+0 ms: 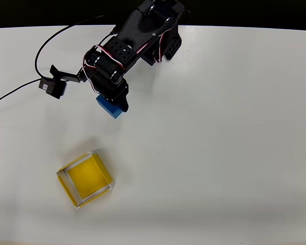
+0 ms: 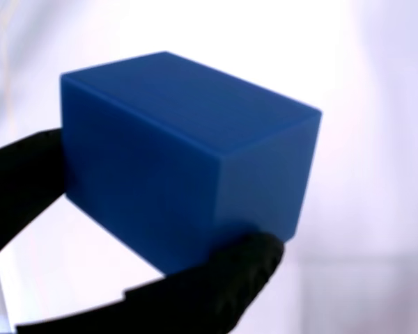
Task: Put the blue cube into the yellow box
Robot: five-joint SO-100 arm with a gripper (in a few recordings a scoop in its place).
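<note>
Between black jaws, matte blue cube (image 2: 184, 156), square yellow box (image 1: 85, 179) apart

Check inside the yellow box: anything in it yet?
The yellow box shows bare yellow floor in the overhead view; nothing lies inside. The blue cube sits apart, up by the pincer, whose body covers part of it.

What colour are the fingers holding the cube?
Black. The fingers show best in the wrist view, pressed against the blue cube.
</note>
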